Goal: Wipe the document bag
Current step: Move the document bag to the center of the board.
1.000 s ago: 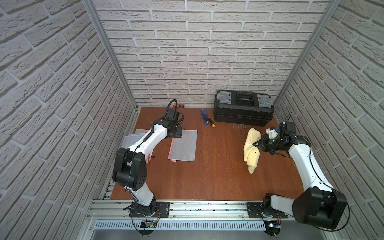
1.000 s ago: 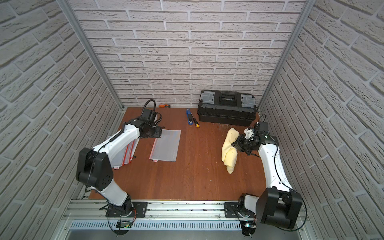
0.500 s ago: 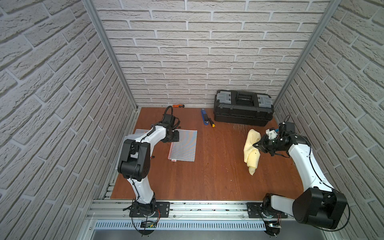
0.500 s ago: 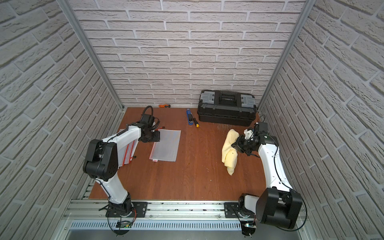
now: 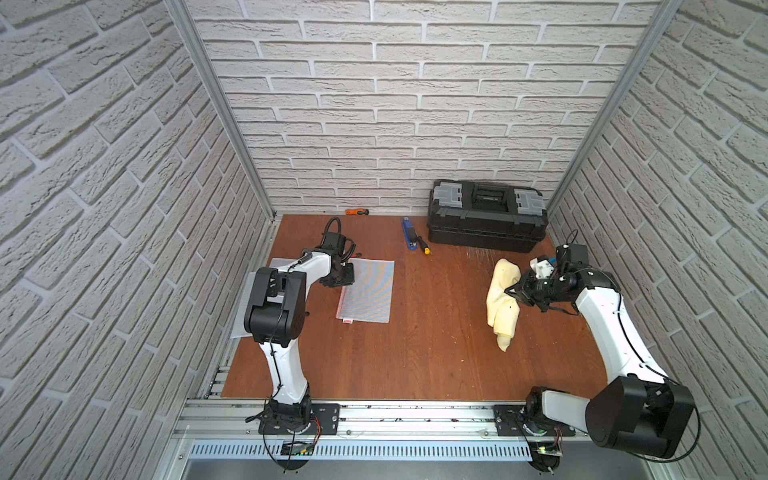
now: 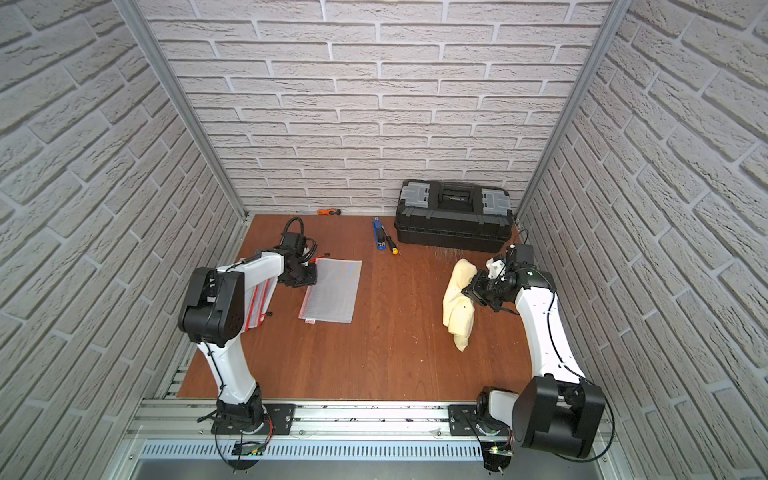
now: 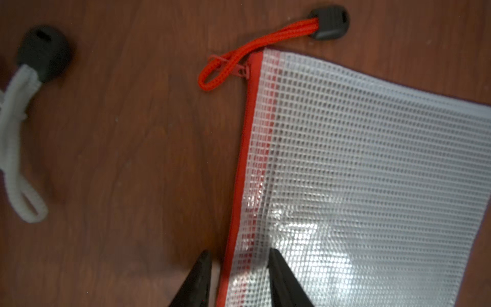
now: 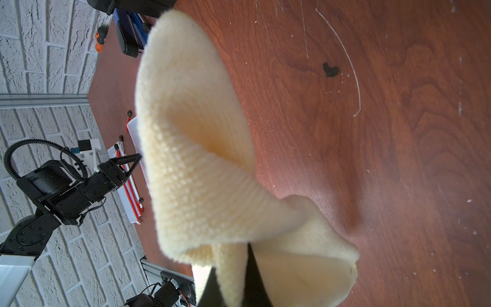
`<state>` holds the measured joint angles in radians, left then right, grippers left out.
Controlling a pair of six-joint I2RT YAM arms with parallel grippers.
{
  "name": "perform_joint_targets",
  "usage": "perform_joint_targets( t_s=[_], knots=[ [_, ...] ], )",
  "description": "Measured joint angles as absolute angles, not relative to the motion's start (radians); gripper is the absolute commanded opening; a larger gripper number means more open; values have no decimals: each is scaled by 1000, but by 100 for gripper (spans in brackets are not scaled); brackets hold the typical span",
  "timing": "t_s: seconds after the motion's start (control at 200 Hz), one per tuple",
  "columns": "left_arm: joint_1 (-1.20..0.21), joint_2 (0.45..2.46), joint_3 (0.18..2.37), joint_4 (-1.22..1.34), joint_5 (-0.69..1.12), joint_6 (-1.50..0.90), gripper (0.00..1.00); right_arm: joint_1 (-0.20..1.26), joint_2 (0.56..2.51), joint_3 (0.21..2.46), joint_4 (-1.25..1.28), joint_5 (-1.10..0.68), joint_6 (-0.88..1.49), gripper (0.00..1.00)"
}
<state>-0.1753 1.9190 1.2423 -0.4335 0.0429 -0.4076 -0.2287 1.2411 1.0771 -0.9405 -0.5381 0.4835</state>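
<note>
The document bag (image 5: 368,291) (image 6: 332,291) is a clear mesh pouch with a red zipper edge, lying flat on the left half of the wooden table. My left gripper (image 5: 340,277) (image 6: 304,277) is low over its zipper edge. In the left wrist view the left gripper (image 7: 239,252) is open a little. One fingertip is over the table, the other over the bag (image 7: 372,172), and the red edge lies between them. On the right, my right gripper (image 5: 515,291) (image 8: 232,268) is shut on a pale yellow cloth (image 5: 503,307) (image 8: 199,159) that hangs above the table.
A black toolbox (image 5: 486,216) stands at the back right. A blue stapler (image 5: 409,235) and a screwdriver (image 5: 422,246) lie beside it, and an orange-handled tool (image 5: 357,212) lies by the back wall. More pouches (image 6: 259,299) are stacked at the table's left edge; a white zipper cord (image 7: 16,159) lies nearby.
The left gripper has come down to the bag's zipper edge and its jaws have narrowed, while the left elbow swung toward the bag. The right arm and the cloth have stayed put.
</note>
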Motion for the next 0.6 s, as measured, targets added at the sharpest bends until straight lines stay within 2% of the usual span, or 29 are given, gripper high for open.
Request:
perform_joint_targets(
  t_s=[0.335, 0.485, 0.6],
  knots=[
    [-173, 1933, 1249, -415, 54, -396, 0, -218, 1241, 1081, -948, -533, 485, 2],
    [-200, 1928, 1240, -400, 52, -405, 0, -207, 1241, 1097, -953, -531, 487, 2],
    [-282, 1911, 1228, -408, 45, -423, 0, -187, 1241, 1103, -953, -530, 487, 2]
  ],
)
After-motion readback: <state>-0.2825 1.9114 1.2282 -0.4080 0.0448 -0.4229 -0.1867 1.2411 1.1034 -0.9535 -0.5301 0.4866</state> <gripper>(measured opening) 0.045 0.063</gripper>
